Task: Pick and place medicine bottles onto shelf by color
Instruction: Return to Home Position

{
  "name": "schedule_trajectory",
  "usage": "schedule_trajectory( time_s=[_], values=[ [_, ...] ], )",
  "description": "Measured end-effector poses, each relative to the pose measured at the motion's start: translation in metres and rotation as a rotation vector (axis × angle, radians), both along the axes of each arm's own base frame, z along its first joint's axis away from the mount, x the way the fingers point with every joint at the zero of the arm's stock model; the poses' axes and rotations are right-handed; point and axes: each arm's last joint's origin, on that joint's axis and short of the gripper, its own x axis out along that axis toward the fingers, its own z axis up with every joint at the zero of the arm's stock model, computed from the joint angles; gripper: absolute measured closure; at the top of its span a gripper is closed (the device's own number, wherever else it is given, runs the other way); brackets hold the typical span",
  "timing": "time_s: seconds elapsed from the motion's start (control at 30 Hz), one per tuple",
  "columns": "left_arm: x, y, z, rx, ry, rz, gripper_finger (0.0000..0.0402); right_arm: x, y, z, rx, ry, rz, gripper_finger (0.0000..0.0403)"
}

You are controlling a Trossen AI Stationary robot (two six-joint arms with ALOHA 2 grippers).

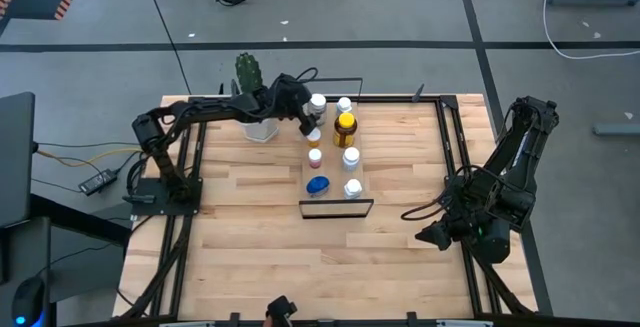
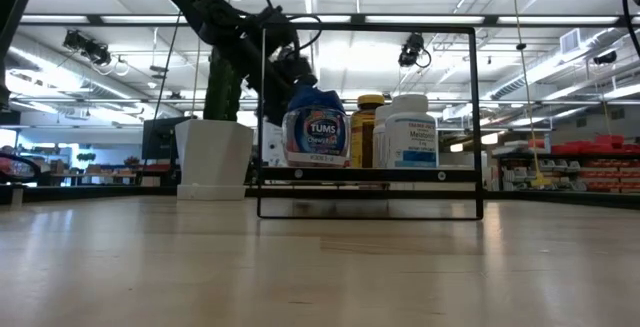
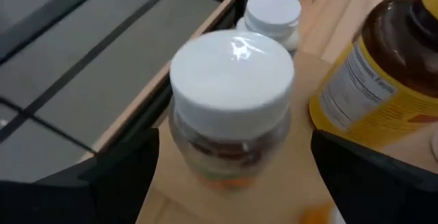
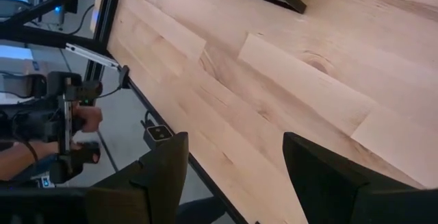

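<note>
Dark and stretched out, the left arm reaches from its base at the table's left edge to the far end of the long light-wood shelf with black wire end rails [image 1: 333, 171]. The left gripper [image 1: 307, 117] hovers there, its jaws apart on either side of a white-capped clear bottle with orange contents [image 3: 231, 80] and not touching it. Only the left wrist view shows that gap. Beside this bottle stand a smaller white-capped bottle [image 3: 273, 11] and a large amber bottle with a yellow label [image 3: 380, 66], which is cut off at the frame edge. The right arm sits folded at the table's right edge. The right gripper [image 1: 435, 235] has its jaws parted above the slatted wooden tabletop [image 1: 260, 257]. In the low view, the blue-lidded bottle [image 2: 315, 127] hides those behind it.
</note>
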Motion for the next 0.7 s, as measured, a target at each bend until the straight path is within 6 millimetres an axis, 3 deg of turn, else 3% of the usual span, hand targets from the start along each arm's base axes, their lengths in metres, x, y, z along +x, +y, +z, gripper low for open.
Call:
schedule_trajectory(
  time_s=[0.4, 0.7],
  values=[
    [-0.013, -0.021, 0.03, -0.011, 0.007, 0.014, 0.0015, 0.0, -0.002, 0.0, -0.067, -0.036, 0.003, 0.0158],
    [-0.019, -0.066, 0.059, -0.061, -0.025, 0.001, 0.0019, 0.0, -0.005, -0.001, -0.148, -0.055, 0.002, 0.0158]
  ],
)
